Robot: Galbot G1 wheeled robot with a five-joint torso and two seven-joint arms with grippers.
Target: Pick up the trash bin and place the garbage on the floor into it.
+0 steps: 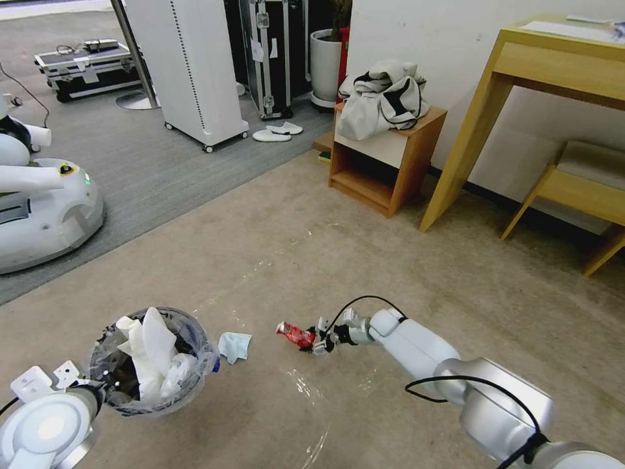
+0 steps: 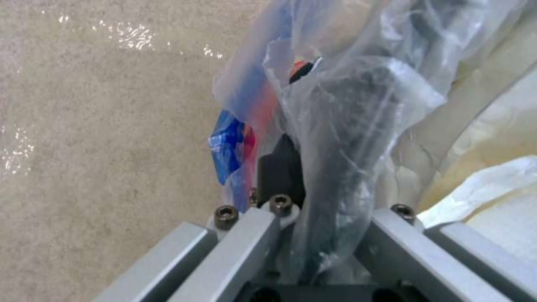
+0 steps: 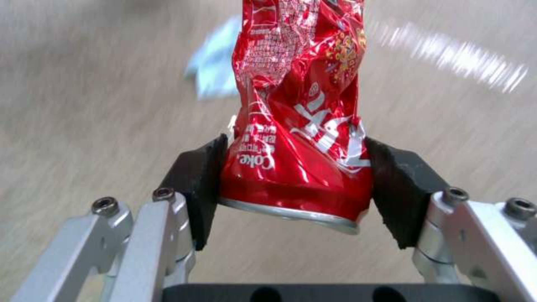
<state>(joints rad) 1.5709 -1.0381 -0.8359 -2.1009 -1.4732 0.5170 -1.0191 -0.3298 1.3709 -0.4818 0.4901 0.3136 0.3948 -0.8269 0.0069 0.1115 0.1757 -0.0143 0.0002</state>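
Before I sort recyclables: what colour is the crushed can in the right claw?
Red with white lettering and a silver base, clearest in the right wrist view: crushed can.

can (image 3: 296, 167): glossy crumpled metal | bin liner (image 2: 358, 105): clear shiny plastic | floor (image 1: 364, 260): matt, w/ glossy patches

A beige floor (image 1: 273, 247) with glossy streaks meets a grey carpet (image 1: 137, 163) along a slanting edge. A white wall (image 1: 456, 71) stands at the back right. Against it sits a small wooden cabinet (image 1: 384, 163) carrying a grey-white bundle of clothes (image 1: 381, 98), beside a light wooden table (image 1: 553, 71) and a low bench (image 1: 579, 189). On the carpet are white slippers (image 1: 277, 132), a white wheeled unit (image 1: 192, 71), black cases (image 1: 88, 65) and a white planter (image 1: 325, 62).
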